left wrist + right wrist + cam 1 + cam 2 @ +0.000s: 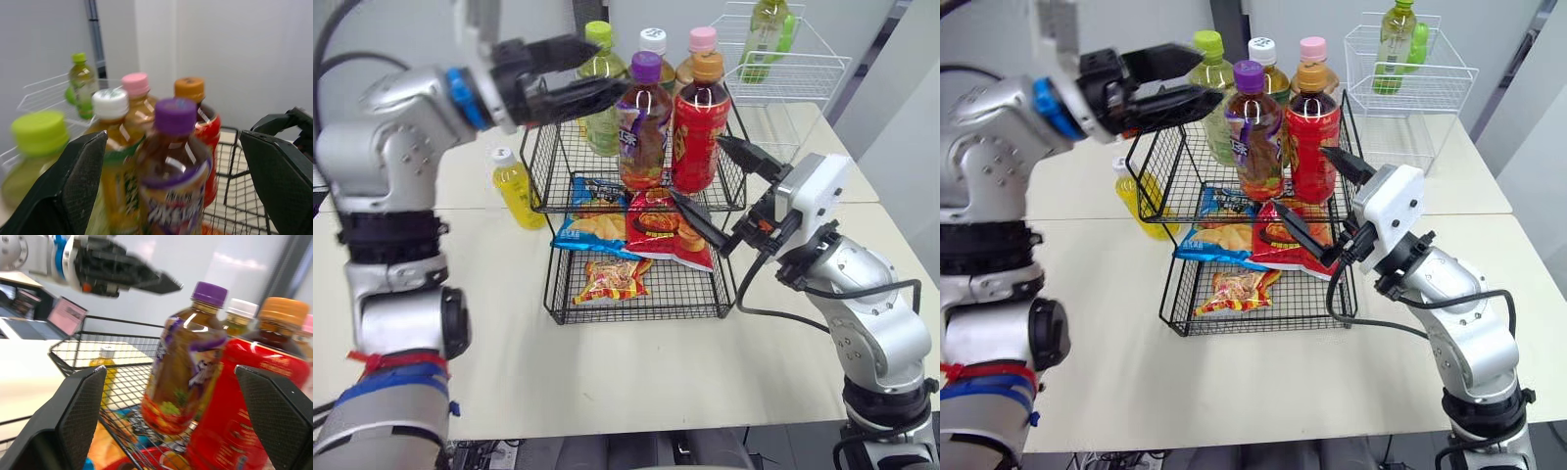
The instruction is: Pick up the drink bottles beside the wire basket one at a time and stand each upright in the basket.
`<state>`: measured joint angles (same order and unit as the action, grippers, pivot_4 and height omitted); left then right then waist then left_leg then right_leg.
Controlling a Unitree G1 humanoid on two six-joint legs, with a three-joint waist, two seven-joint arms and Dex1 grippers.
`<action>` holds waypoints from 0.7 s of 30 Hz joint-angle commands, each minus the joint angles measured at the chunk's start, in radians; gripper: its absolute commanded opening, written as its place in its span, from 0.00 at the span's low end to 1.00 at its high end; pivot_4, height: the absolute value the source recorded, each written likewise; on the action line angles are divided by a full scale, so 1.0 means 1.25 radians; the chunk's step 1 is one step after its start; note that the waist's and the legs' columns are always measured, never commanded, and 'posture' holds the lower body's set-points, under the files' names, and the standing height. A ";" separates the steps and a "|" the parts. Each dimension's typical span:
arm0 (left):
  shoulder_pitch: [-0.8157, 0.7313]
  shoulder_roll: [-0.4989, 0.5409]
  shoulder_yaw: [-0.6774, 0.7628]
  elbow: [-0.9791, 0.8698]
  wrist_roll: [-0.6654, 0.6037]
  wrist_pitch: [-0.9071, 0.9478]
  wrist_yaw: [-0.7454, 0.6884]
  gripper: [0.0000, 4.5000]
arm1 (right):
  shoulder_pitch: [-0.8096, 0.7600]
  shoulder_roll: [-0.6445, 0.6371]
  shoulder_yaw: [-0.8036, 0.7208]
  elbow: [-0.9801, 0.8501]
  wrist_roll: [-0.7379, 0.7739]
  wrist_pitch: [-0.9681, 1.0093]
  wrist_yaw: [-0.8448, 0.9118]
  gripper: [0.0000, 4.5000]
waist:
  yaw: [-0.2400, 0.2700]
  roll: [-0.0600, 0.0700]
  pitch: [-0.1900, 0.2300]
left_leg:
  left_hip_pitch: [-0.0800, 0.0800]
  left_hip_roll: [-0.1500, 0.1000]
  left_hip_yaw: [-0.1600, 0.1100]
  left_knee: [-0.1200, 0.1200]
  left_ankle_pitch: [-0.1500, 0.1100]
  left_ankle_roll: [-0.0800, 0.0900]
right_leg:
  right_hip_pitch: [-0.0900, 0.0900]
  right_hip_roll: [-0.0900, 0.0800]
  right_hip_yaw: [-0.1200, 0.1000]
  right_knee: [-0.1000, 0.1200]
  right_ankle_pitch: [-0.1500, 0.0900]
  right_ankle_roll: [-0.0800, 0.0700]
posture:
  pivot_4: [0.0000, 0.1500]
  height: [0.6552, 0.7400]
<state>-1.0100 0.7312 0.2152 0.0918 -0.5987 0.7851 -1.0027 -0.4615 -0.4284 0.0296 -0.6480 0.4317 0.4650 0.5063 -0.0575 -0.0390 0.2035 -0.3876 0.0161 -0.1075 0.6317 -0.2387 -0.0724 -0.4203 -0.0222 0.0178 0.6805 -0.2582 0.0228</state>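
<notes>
A black two-tier wire basket (540,157) stands mid-table. Its upper tier holds several bottles: green-capped (599,69), white-capped (653,41), pink-capped (702,39), purple-capped (643,122) and a red-labelled orange-capped one (700,127). A yellow drink bottle (517,186) stands on the table just left of the basket. My left gripper (614,66) is open at cap height, its fingers (73,186) just left of the purple-capped bottle (173,196). My right gripper (697,166) is open in front of the red-labelled bottle (230,396), beside the basket's right front corner.
Snack bags (636,230) lie in the basket's lower tier. A white wire basket (793,73) with a green bottle (766,34) stands at the back right. The table's front edge (607,421) is near; there is bare table in front of and left of the black basket.
</notes>
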 commanded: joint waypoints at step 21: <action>0.952 -0.110 0.645 -0.613 -0.192 0.077 0.307 0.99 | -0.136 0.038 0.089 0.186 0.089 -0.054 0.279 1.00 | 0.023 -0.002 -0.001 | 0.008 0.001 0.000 0.000 0.000 0.000 | 0.007 0.000 0.000 -0.002 -0.001 0.001 | 1.00 1.00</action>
<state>0.1705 0.5923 0.9915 -0.6361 -0.8159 0.9077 -0.6287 -0.6119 -0.3845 0.1456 -0.4005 0.5358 0.4235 0.8466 -0.0284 -0.0412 0.2021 -0.3772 0.0175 -0.1071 0.6315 -0.2388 -0.0729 -0.4098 -0.0226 0.0172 0.6778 -0.2600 0.0239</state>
